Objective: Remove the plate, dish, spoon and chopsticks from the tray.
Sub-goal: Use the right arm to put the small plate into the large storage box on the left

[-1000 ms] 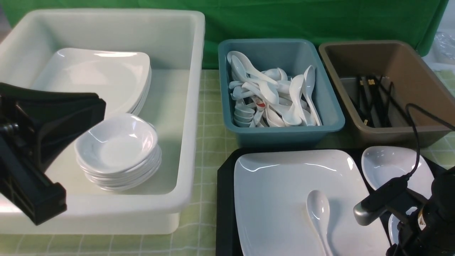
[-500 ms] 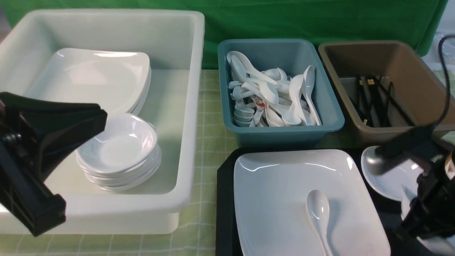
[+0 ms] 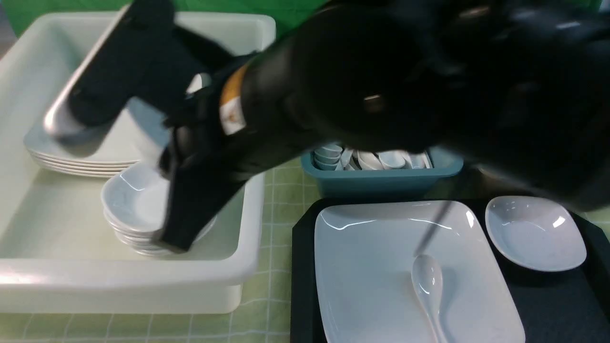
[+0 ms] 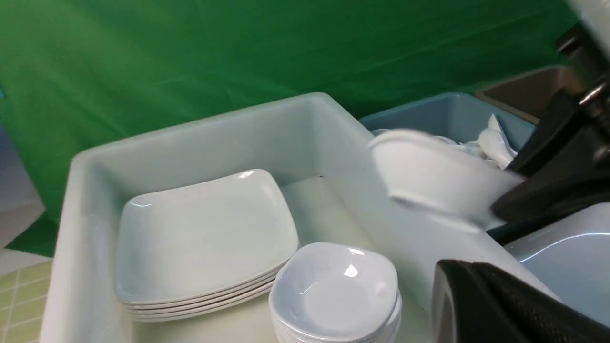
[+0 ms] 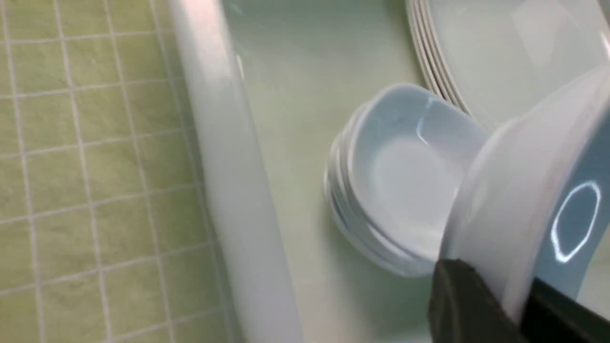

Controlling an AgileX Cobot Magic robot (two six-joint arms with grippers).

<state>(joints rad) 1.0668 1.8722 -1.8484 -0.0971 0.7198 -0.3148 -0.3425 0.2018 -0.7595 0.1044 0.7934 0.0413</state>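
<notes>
My right gripper (image 5: 505, 300) is shut on the rim of a small white dish (image 5: 519, 200), holding it tilted above a stack of like dishes (image 5: 405, 186) inside the white bin (image 3: 143, 278). In the left wrist view that dish (image 4: 429, 178) hangs at the bin's right wall. The black tray (image 3: 302, 286) carries the large squarish plate (image 3: 371, 267), with the white spoon (image 3: 427, 281) lying on it, and a second small dish (image 3: 536, 233) to its right. The chopsticks are out of view. My left gripper (image 4: 476, 300) is shut and empty, outside the front view.
The white bin also holds a stack of large plates (image 3: 95, 147). My right arm fills the upper front view and hides most of the teal spoon bin (image 3: 381, 178) and everything behind it. A green checked cloth (image 3: 279, 200) covers the table.
My right arm has swung from the tray's right side across to the white bin, carrying the small dish. My left gripper has left the front view.
</notes>
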